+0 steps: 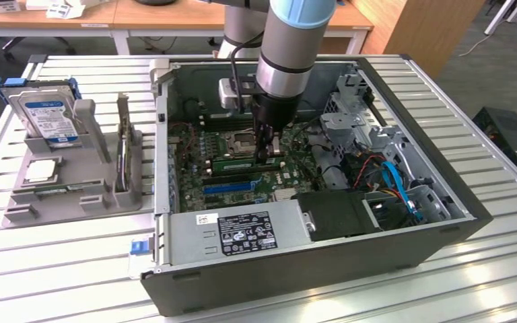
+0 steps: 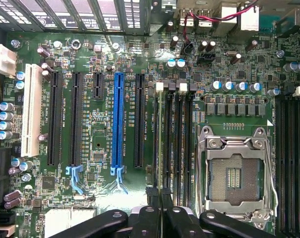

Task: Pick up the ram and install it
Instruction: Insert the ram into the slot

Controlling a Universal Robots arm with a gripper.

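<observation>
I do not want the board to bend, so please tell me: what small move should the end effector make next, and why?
Probably a gentle, straight press downward. The end effector, shut, stands over one end of the ram, which lies along the slots beside the processor socket. I cannot tell whether the ram is fully seated, so a short push seems safest.

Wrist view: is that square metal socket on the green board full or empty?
Empty. The socket shows its bare pin field inside its metal frame, with no chip seated in it.
</observation>
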